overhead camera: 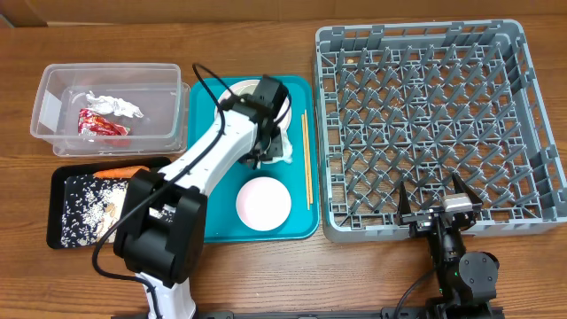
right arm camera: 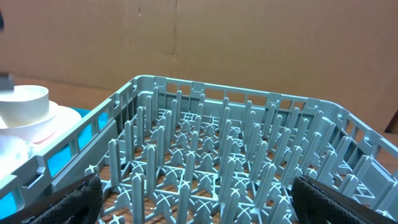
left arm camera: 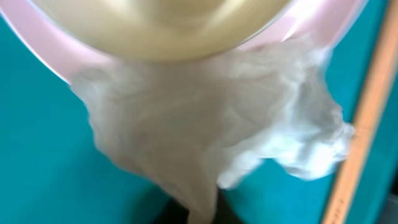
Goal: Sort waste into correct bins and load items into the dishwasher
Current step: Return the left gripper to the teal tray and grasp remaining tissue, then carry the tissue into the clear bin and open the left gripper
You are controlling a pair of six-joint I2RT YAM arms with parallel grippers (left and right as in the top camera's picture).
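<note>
My left gripper [overhead camera: 271,142] is down on the teal tray, shut on a crumpled white napkin [overhead camera: 283,149]. In the left wrist view the napkin [left arm camera: 205,137] narrows into the gripper [left arm camera: 202,214] at the bottom edge, just below a pale bowl [left arm camera: 161,25]. Chopsticks [overhead camera: 306,159] lie along the tray's right side, and a round pale dish [overhead camera: 263,204] sits near its front. The grey dish rack [overhead camera: 434,115] stands at right, with no dishes in it. My right gripper [overhead camera: 434,202] hangs open over the rack's front edge, with nothing between its fingers [right arm camera: 74,199].
At the back left a clear tub [overhead camera: 53,97] holds a napkin [overhead camera: 115,106] and a red wrapper [overhead camera: 102,126]. The black tray [overhead camera: 62,208] in front of it holds a carrot [overhead camera: 120,171] and rice scraps. The pale bowl [right arm camera: 25,102] shows beyond the rack's left wall.
</note>
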